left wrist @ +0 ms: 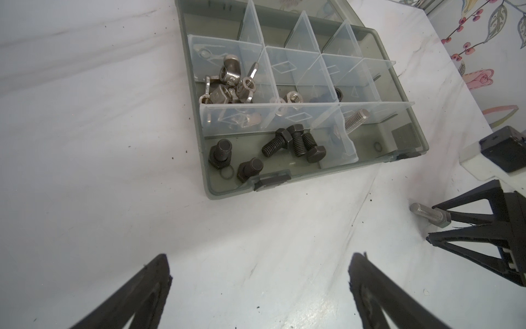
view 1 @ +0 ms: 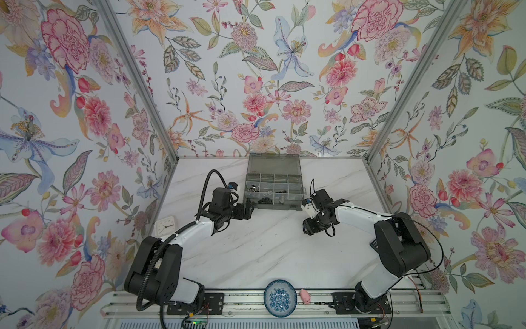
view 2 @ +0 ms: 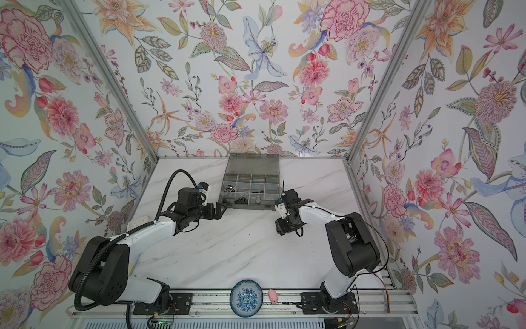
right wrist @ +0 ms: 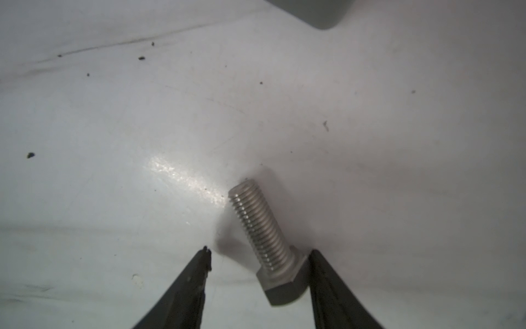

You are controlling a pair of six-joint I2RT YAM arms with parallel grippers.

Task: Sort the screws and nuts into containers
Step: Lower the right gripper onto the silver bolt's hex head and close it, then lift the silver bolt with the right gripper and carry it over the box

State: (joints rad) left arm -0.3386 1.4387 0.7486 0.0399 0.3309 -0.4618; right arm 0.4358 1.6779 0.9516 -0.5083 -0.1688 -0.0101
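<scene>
The containers are compartments of a smoky grey organizer box (view 1: 272,207) (view 2: 250,208) (left wrist: 313,174) with its lid open, at the back middle of the table. Inside lie silver wing nuts (left wrist: 230,82), several black screws (left wrist: 293,142) and a silver screw (left wrist: 355,121). Another silver screw (right wrist: 262,228) (left wrist: 427,213) lies on the marble in front of the box's right end. My right gripper (right wrist: 260,252) (view 1: 307,228) straddles its hex head; one finger touches the head, the other stands apart. My left gripper (left wrist: 261,256) (view 1: 249,209) is open and empty near the box's left front corner.
A blue-and-white patterned bowl (view 1: 280,297) and a small pink object (view 1: 305,296) sit on the front rail. A white timer (view 1: 165,225) lies at the table's left edge behind the left arm. Floral walls close in three sides.
</scene>
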